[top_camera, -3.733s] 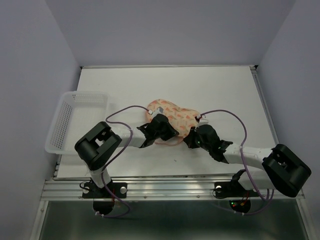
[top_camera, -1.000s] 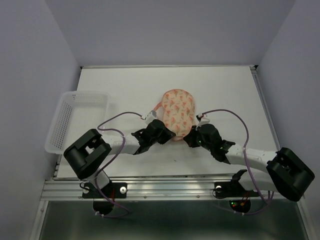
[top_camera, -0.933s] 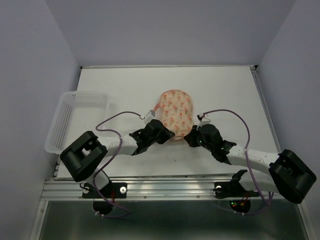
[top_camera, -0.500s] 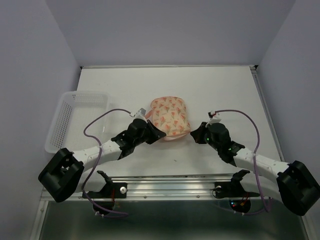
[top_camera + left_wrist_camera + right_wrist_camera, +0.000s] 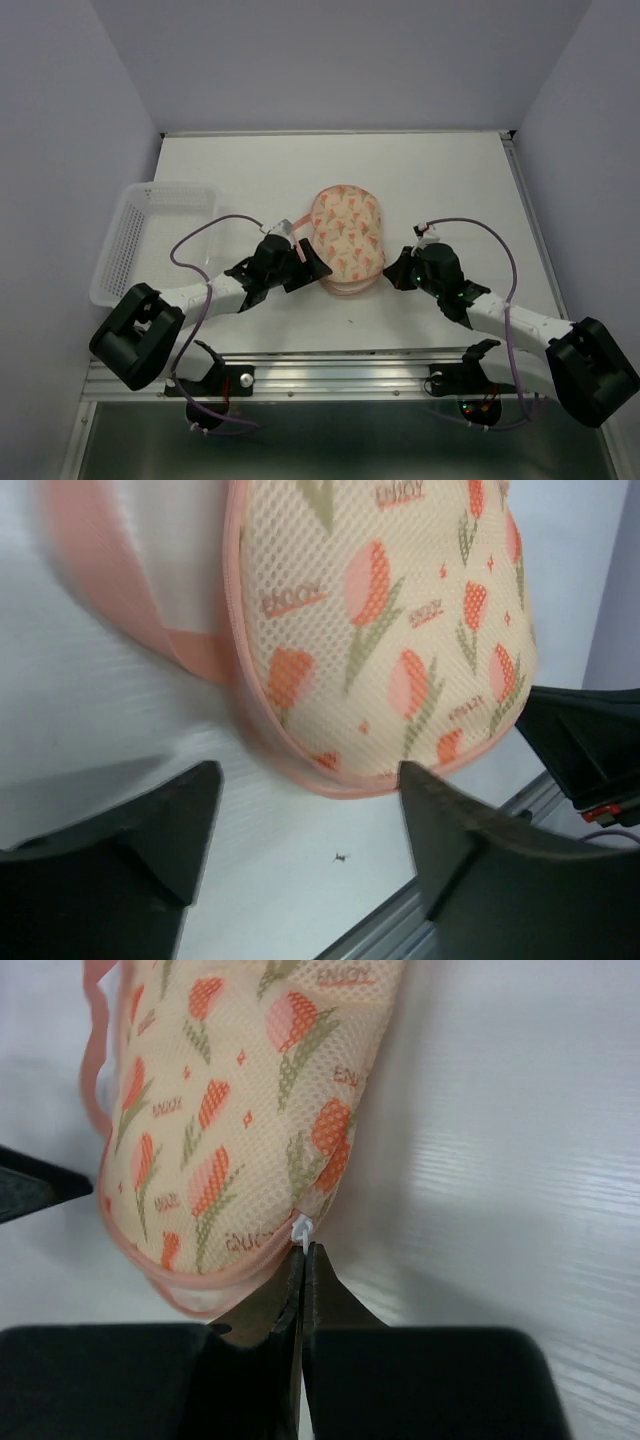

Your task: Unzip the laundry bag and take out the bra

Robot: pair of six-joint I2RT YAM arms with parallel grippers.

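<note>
Basket [image 5: 116,252] left of laundry bag [image 5: 347,236] — seemingly apart.

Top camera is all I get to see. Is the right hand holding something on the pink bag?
Observer: Yes. Its wrist camera shows the right hand pinched shut on a tiny white zipper tab at the rim of the bag.
Operator: What about the left hand?
Observer: Its camera shows the left hand open, fingers spread wide, the bag's edge just ahead, not gripped.
Operator: Can you see the bra?
Observer: No. Up close there's only mesh fabric printed with orange tulips.
</note>
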